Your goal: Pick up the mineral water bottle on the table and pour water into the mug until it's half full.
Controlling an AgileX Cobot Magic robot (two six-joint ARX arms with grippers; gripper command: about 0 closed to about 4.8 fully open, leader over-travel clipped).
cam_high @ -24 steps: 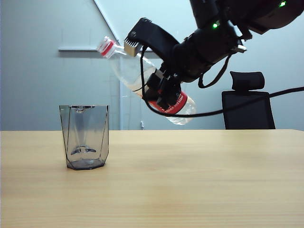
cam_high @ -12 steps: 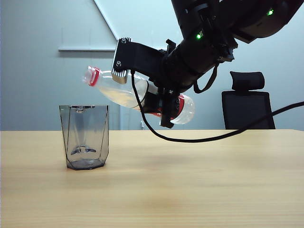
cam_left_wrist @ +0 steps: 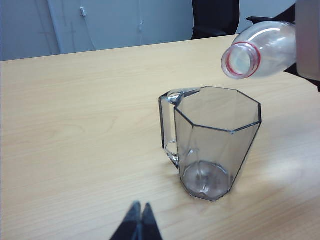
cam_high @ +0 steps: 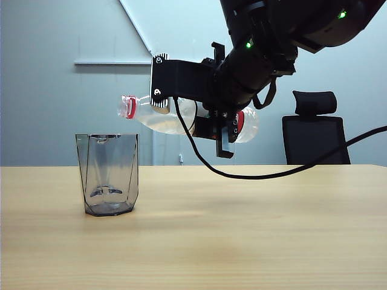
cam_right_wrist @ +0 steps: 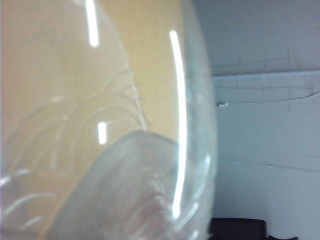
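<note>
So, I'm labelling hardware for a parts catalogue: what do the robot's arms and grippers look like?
The right gripper and its arm are matte black, with a pale ribbed finger pad, silver screws, green indicator lights and a looping black cable. The left gripper shows only dark pointed fingertips.

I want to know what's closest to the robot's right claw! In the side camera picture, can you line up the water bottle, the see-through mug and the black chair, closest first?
From the right gripper, in the exterior view:
1. The mineral water bottle: held in the gripper itself, lying almost level, open mouth toward the mug.
2. The mug: down on the table, below and left of the bottle's mouth.
3. The black chair: behind the table, far right, by the wall.
</note>
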